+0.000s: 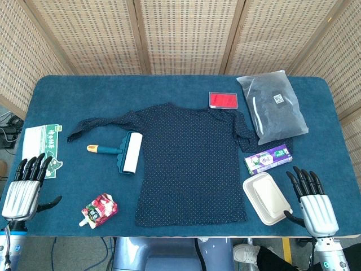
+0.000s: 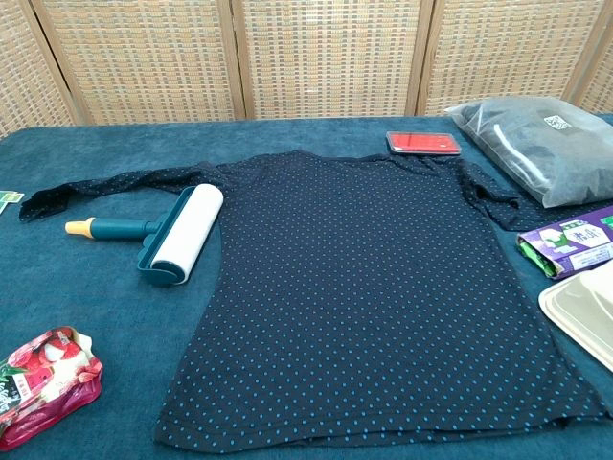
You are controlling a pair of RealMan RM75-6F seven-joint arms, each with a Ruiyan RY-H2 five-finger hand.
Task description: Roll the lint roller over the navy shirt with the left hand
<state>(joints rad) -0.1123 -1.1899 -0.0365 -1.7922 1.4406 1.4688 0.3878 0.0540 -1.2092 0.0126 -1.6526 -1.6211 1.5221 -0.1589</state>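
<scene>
Lint roller (image 1: 126, 151) on table, left hand (image 1: 23, 189) open-fingered, well apart, empty.

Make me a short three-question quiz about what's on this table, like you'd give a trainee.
1. True or false: the left robot hand already holds the lint roller.
2. What lies flat in the middle of the table?
A) towel
B) navy shirt
C) apron
3. Fill in: the roller's white drum rests at the shirt's ____ sleeve side, seen from the head view.

Key: 1 false; 2 B; 3 left.
</scene>
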